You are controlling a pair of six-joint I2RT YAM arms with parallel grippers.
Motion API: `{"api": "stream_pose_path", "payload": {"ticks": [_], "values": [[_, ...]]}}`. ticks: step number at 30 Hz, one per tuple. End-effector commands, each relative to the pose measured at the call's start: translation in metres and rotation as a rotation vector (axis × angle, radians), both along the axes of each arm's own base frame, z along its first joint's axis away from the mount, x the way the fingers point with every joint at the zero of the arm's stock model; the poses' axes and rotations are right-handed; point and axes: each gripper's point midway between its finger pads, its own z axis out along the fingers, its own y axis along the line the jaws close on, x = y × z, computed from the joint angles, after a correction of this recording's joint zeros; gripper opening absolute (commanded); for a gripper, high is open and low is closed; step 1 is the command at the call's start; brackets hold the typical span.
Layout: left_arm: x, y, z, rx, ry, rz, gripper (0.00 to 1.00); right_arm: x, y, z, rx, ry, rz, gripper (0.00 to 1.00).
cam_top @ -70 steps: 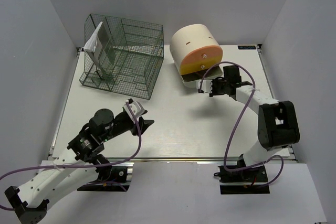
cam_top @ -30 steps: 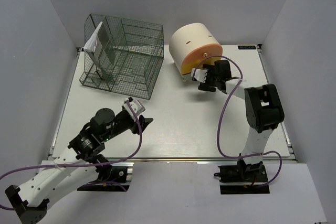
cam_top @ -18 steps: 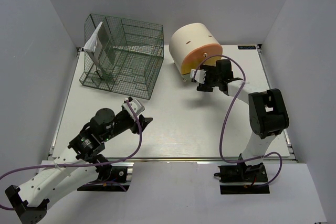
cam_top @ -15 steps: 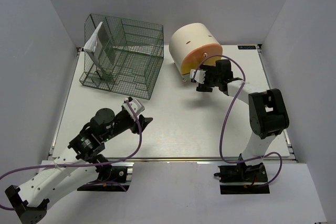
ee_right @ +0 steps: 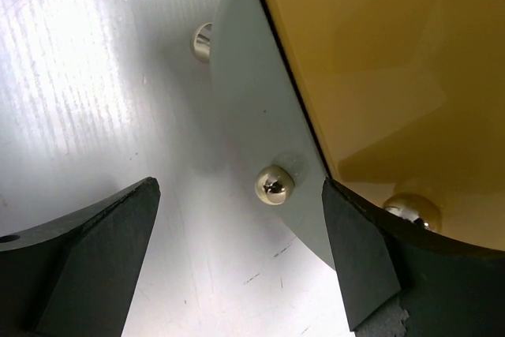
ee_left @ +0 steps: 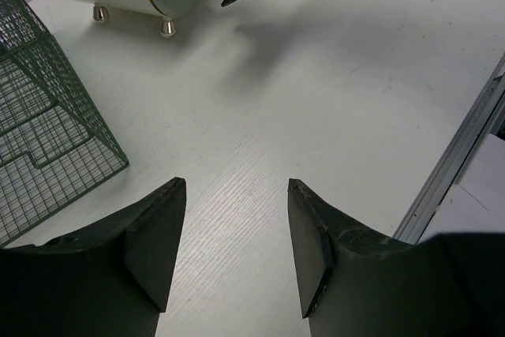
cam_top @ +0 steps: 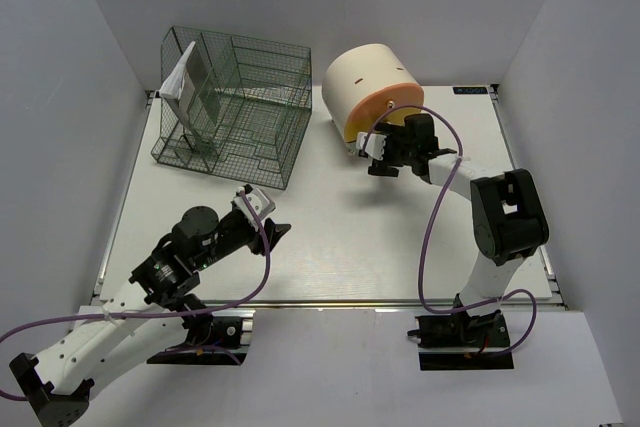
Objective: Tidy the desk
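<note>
My right jaws stand open and grip nothing. Between their two dark fingers I see a small silver ball knob on the grey front of the drawer unit's bottom drawer. It is close to both fingers but touched by neither. Just beyond the right-hand finger sits the orange-yellow front, with a second shiny ball at its lower edge (a knob or a foot, I cannot tell). One foot lies ahead of the jaws. To their left side is the white desk, which carries the unit.

My left jaws are also open and empty, held over the desk, with only bare white board in the gap. Ahead of them and to the left stands the dark green wire rack, its corner near the left finger. Far ahead of these jaws is the drawer unit, with the tips of the right arm beside it. To their right, the silver rail runs along the desk edge.

From above, the desk spreads out in front of both arms. The rack stands at its far left with a white folded paper leaning inside, and the drawer unit at the far middle, well apart from the left jaws.
</note>
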Motion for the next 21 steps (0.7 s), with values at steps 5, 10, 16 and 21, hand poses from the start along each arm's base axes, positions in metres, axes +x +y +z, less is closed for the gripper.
{"api": "stream_pose_path", "payload": {"ticks": [5,10,16,21], "values": [[0.0,0.002,-0.004,0.01,0.012,0.011,0.64,0.014,0.009,0.011,0.066,-0.052,-0.051,0.89],[0.001,0.002,-0.003,0.008,0.01,0.013,0.64,0.017,0.015,0.01,0.09,-0.048,-0.074,0.89],[0.001,0.003,-0.006,0.015,0.016,0.017,0.64,0.02,0.017,0.012,0.112,-0.047,-0.097,0.89],[0.002,0.003,-0.005,0.013,0.013,0.019,0.64,0.008,0.02,0.015,0.134,-0.02,-0.07,0.89]]}}
